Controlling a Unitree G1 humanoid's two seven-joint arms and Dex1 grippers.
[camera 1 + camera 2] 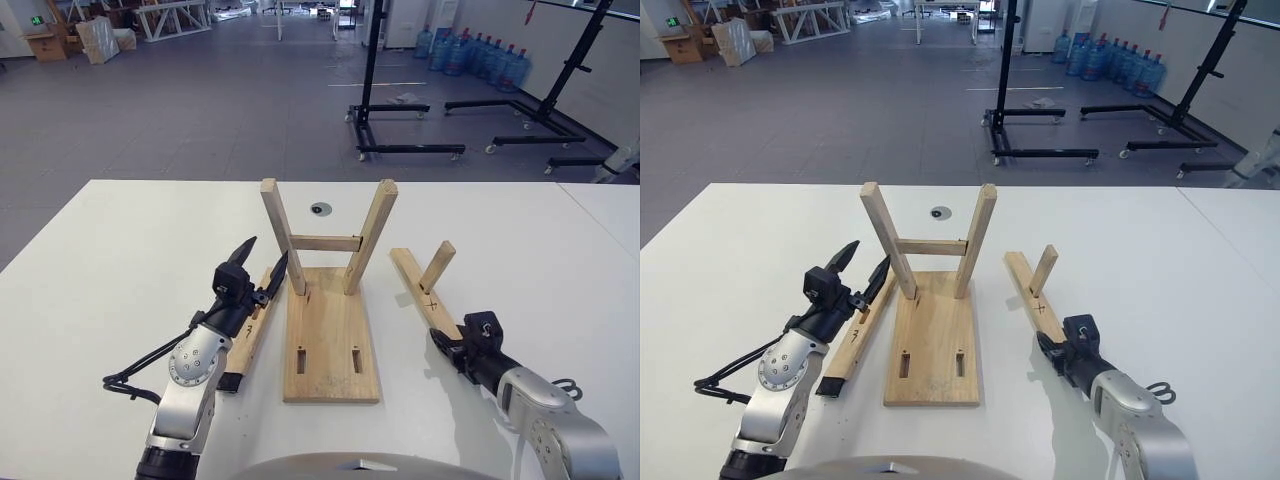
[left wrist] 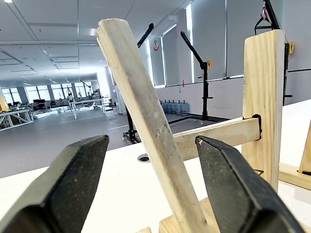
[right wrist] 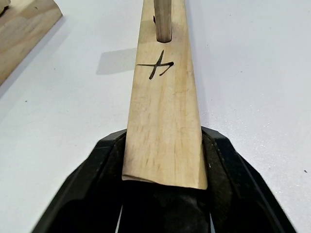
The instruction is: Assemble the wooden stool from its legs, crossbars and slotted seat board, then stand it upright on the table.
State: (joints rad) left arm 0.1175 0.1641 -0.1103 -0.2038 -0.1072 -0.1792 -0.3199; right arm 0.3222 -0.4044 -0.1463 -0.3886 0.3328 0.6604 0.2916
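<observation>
Upright legs (image 1: 283,235) joined by a crossbar (image 1: 325,242) stand on the far end of the seat board (image 1: 330,330) and bar passage across it. The gap beneath the crossbar is narrow. The board's near half lies flat, open from above. A loose leg (image 1: 850,352) lies along the board's left edge under the spread left gripper (image 1: 268,249), just beside the left upright. The right gripper (image 1: 447,340) clamps the right-hand leg (image 1: 420,285), whose stub (image 1: 437,265) juts up. The table (image 1: 110,260) at far left offers broad passage

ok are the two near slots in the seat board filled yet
No, both near slots in the seat board are empty; only the far end holds the joined leg pair.
</observation>
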